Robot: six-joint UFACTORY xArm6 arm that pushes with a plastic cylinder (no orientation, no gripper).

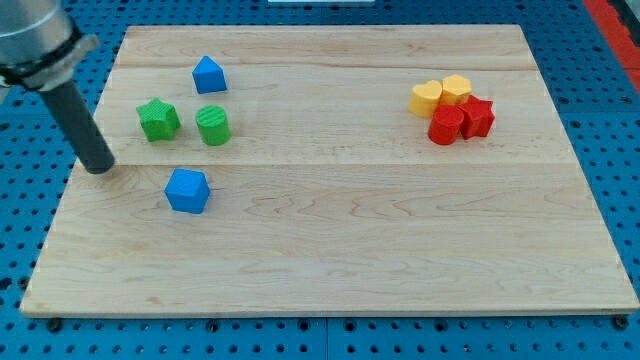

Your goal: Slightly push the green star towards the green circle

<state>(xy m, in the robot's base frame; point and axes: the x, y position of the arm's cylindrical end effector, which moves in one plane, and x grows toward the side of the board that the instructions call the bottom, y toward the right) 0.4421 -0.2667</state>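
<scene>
The green star (158,119) lies on the wooden board (330,240) at the view's upper left. The green circle (213,125) stands just to its right, a small gap between them. My tip (99,167) rests on the board to the left of and below the green star, apart from it. The dark rod rises from the tip toward the view's top left corner.
A blue triangular block (209,74) sits above the green circle. A blue cube (187,190) lies below the green blocks, right of my tip. At the upper right, two yellow blocks (440,95) and two red blocks (461,121) cluster together.
</scene>
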